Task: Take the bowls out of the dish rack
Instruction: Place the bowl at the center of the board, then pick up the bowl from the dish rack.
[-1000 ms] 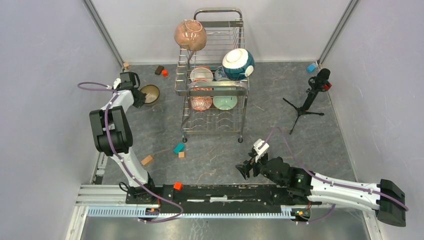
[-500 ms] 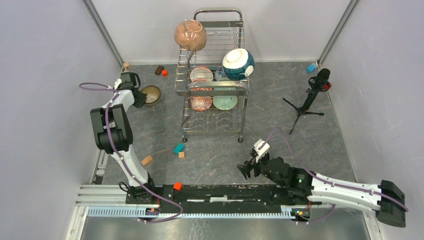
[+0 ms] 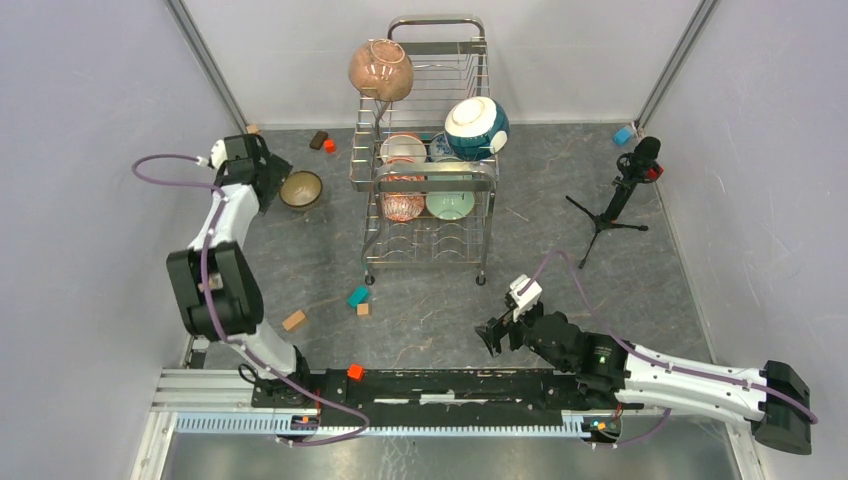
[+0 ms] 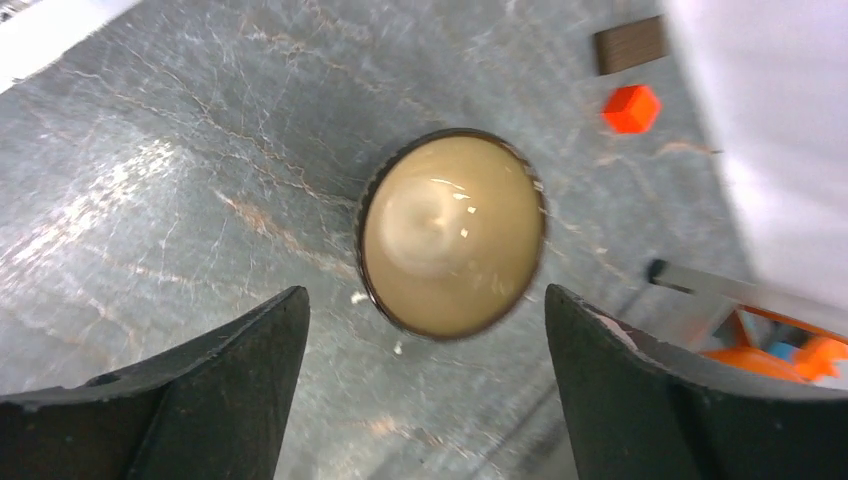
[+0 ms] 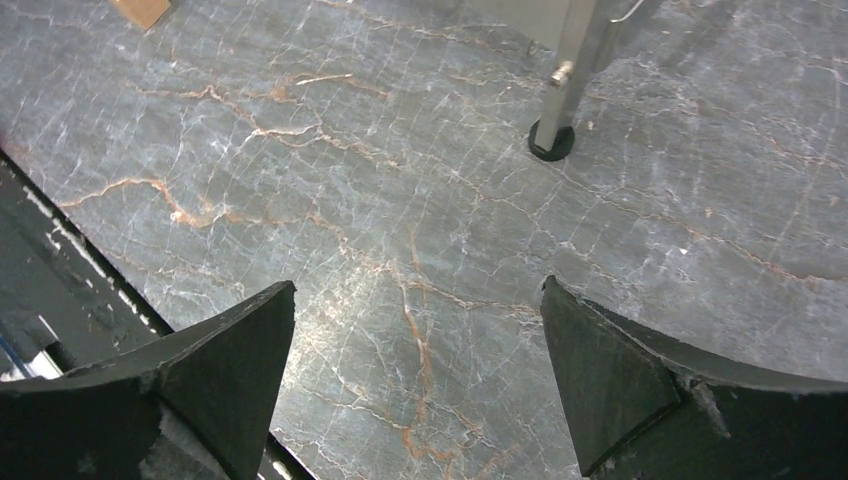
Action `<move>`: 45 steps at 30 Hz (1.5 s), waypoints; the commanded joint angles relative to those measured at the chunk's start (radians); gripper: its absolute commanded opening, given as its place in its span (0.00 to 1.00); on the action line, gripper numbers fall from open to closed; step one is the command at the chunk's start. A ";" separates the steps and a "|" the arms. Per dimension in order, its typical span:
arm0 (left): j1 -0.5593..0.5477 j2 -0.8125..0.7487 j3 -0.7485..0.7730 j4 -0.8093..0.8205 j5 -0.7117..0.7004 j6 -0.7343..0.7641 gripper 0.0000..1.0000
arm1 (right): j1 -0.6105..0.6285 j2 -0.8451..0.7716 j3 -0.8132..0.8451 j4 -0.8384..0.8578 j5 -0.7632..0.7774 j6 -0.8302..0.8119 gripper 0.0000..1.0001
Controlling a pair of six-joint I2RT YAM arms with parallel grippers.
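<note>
My left pincer (image 4: 424,290) hangs wide open over the tan bowl (image 4: 452,235), which I judge unloaded since it sits upright on the desk (image 3: 430,300) left of the dish rack (image 3: 425,176); my right pincer (image 5: 418,283) is open and empty.

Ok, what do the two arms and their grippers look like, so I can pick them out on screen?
Left arm and right arm: white links, black joint housings, a purple cable looped along each. Left gripper and right gripper have matte black, wedge-shaped fingers, no markings visible.
</note>
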 commanded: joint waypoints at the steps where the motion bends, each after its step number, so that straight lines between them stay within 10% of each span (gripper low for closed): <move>1: -0.033 -0.241 -0.052 -0.029 -0.030 0.009 0.96 | 0.005 -0.003 0.057 -0.036 0.100 0.055 0.98; 24: -0.767 -1.046 -0.418 -0.297 -0.336 0.262 1.00 | 0.004 0.073 0.238 -0.196 0.346 -0.035 0.98; 45: -0.838 -1.209 -0.596 0.021 -0.116 0.336 1.00 | -0.401 -0.063 0.238 0.044 0.040 -0.001 0.81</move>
